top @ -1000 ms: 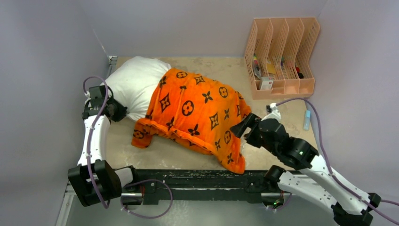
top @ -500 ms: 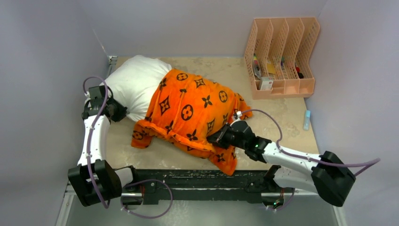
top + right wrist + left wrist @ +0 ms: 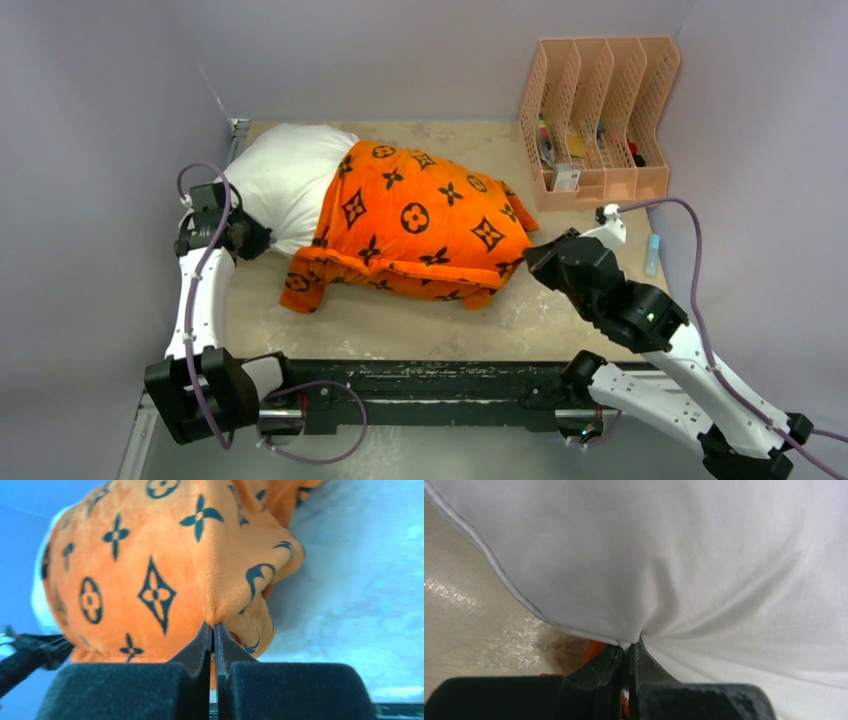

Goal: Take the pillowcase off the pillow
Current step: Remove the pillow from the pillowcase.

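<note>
The orange pillowcase (image 3: 420, 225) with black motifs covers the right part of the white pillow (image 3: 285, 180), whose bare left end sticks out at the back left. My left gripper (image 3: 245, 238) is shut on the pillow's near left edge; in the left wrist view white cloth (image 3: 674, 570) puckers into the closed tips (image 3: 630, 646). My right gripper (image 3: 532, 262) is shut on the pillowcase's right end, with orange plush (image 3: 165, 575) pinched between its tips (image 3: 214, 626).
A peach file rack (image 3: 598, 120) with small items stands at the back right. A small blue tube (image 3: 652, 254) lies near the right wall. Grey walls close in the table (image 3: 400, 325) on three sides.
The right gripper swung in over the pillowcase's near right corner, shut on it, then drew back right, lifting that corner up off the table. The left gripper kept its hold.
</note>
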You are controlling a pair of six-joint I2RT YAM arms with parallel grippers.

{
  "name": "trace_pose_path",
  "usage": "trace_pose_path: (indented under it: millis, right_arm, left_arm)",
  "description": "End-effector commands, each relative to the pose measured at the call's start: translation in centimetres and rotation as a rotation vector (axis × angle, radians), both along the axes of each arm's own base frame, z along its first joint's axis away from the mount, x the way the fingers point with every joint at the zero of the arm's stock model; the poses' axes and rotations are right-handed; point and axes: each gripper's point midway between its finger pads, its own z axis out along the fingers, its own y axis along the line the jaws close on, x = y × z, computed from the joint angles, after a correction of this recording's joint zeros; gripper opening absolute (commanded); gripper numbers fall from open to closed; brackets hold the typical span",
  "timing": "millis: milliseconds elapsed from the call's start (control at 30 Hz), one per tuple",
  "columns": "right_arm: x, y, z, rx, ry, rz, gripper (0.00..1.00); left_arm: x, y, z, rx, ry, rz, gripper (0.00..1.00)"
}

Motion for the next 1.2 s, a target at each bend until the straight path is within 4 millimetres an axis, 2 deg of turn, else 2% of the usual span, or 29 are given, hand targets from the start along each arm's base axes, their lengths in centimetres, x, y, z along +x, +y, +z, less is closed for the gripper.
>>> trace_pose_path:
  millis: [0, 100, 167, 233, 333, 367, 400, 433, 467, 500, 567, 633, 733, 833, 900, 1000, 1100, 1167]
  right_arm:
    - [-2.7, -11.0, -1.5, -0.391, 0.05, -0.279, 0.0]
    - [-3.9, -12.6, -1.1, -0.378, 0.062, -0.335, 0.0]
    - [-3.9, -12.3, -1.1, -0.387, 0.067, -0.307, 0.0]
    - [-2.9, -9.9, -1.3, -0.388, 0.075, -0.194, 0.0]
    - [-1.8, -2.6, -2.3, -0.263, 0.114, 0.088, 0.0]
    - [-1.6, -0.3, -2.3, -0.183, 0.107, 0.157, 0.13]
    - [-1.4, 1.9, -1.9, -0.106, 0.082, 0.225, 0.42]
    - [-1.8, 4.4, -1.7, -0.004, 0.069, 0.312, 0.67]
    - [-1.7, 5.8, -1.5, 0.082, 0.041, 0.336, 0.79]
    - [-2.3, 7.2, -1.9, 0.174, 0.044, 0.385, 0.83]
    - [-2.7, 8.5, -2.9, 0.306, 0.044, 0.401, 0.89]
    - [-3.0, 8.3, -5.6, 0.35, 0.102, 0.359, 0.95]
    - [-3.4, 6.2, -9.7, 0.273, 0.214, 0.248, 0.99]
    - [-1.7, 2.5, -11.6, 0.047, 0.232, 0.085, 0.99]
    - [-0.5, 0.4, -12.0, -0.129, 0.251, 0.005, 0.99]
    - [2.4, -1.3, -13.2, -0.284, 0.314, -0.036, 0.99]
    - [4.3, -0.3, -15.9, -0.265, 0.406, 0.077, 0.99]
    - [4.9, 1.6, -16.9, -0.218, 0.399, 0.183, 0.99]
  left_arm:
    - [-0.4, 4.0, 1.4, 0.175, -0.003, 0.092, 0.0]
    - [-0.5, 4.0, 1.4, 0.18, 0.004, 0.091, 0.0]
    - [-0.5, 4.0, 1.4, 0.179, 0.006, 0.09, 0.0]
    - [-0.3, 3.7, 1.7, 0.171, -0.005, 0.076, 0.0]
    - [-0.1, 3.3, 2.0, 0.151, -0.017, 0.055, 0.0]
    - [-0.1, 3.1, 1.9, 0.144, -0.016, 0.049, 0.0]
    - [-0.1, 3.0, 1.9, 0.138, -0.015, 0.044, 0.0]
    - [-0.1, 2.8, 1.9, 0.133, -0.019, 0.039, 0.0]
    - [-0.1, 2.7, 1.9, 0.128, -0.023, 0.038, 0.0]
    - [0.0, 2.6, 2.0, 0.122, -0.027, 0.034, 0.0]
    - [0.0, 2.5, 2.0, 0.119, -0.026, 0.027, 0.0]
    - [-0.1, 2.5, 2.1, 0.123, -0.024, 0.023, 0.0]
    - [0.0, 2.4, 2.2, 0.121, -0.026, 0.014, 0.0]
    - [-0.1, 2.4, 2.2, 0.121, -0.026, 0.021, 0.0]
    - [-0.1, 2.5, 2.3, 0.123, -0.03, 0.025, 0.0]
    - [0.0, 2.5, 2.3, 0.125, -0.032, 0.026, 0.0]
    - [0.1, 2.3, 2.3, 0.114, -0.033, 0.019, 0.0]
    - [0.1, 2.3, 2.4, 0.117, -0.035, 0.019, 0.0]
